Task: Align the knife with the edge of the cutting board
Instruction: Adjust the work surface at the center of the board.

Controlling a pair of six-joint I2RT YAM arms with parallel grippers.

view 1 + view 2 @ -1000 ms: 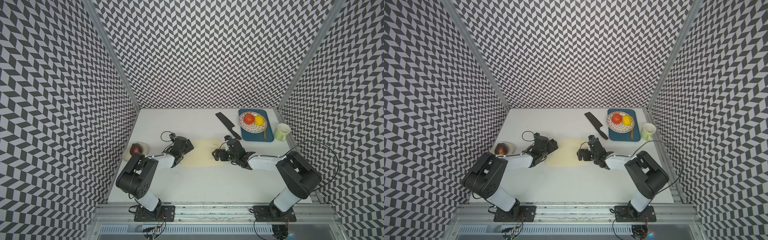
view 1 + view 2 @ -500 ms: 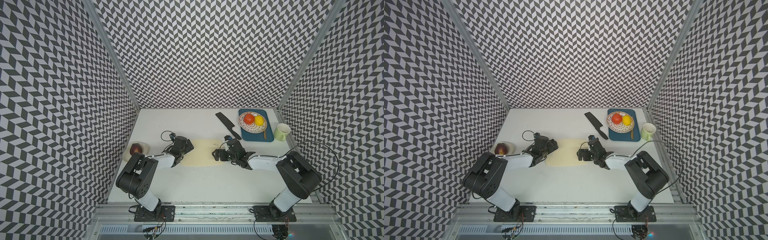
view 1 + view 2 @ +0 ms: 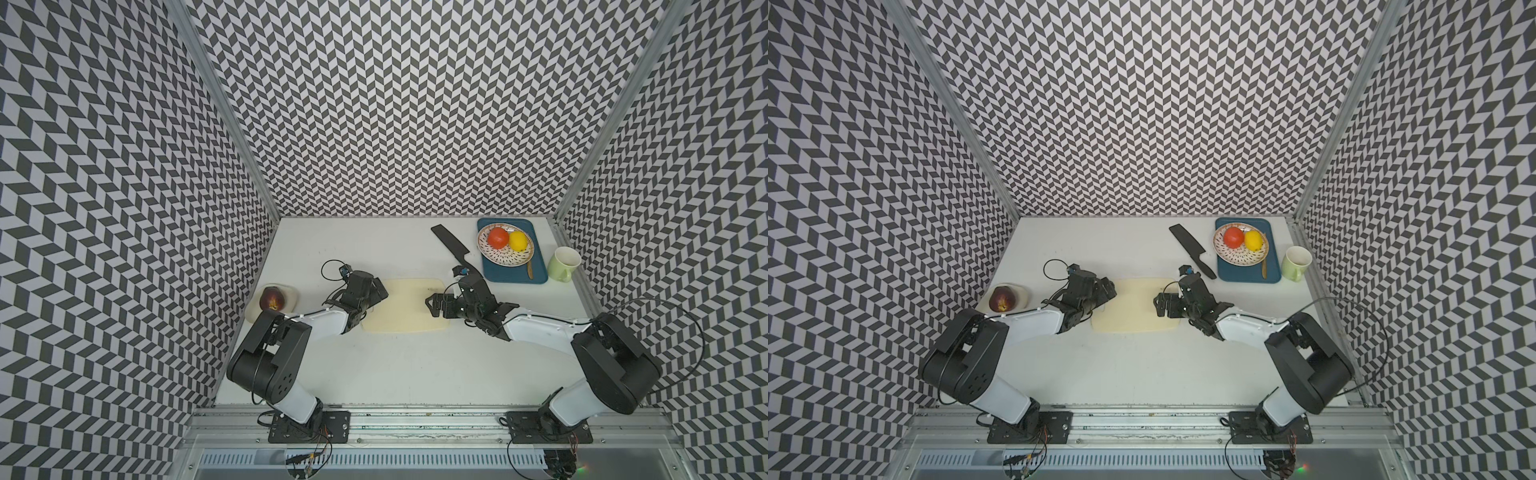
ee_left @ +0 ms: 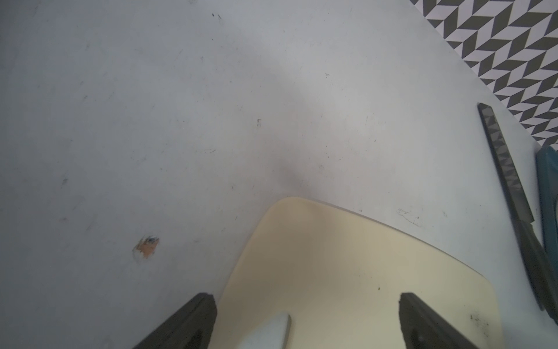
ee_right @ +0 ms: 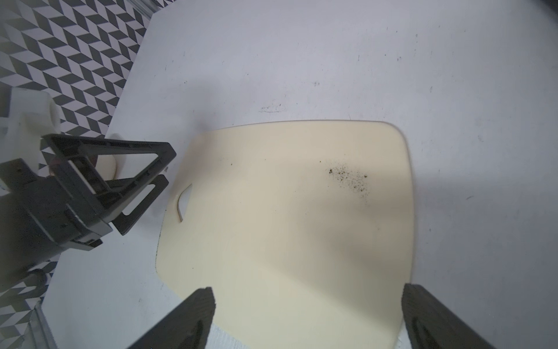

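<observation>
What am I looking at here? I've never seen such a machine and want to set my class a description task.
Two robot arms stand at a white table, each ending in a two-fingered gripper. The top views look down from overhead; each wrist view looks out from one arm's wrist. The left gripper and right gripper hang open at the two short ends of the cream cutting board, holding nothing. The black knife lies slanted beyond the board, apart from it. Beside it a blue tray carries a plate with a tomato and a lemon; a green mug stands further right, a red fruit far left.
</observation>
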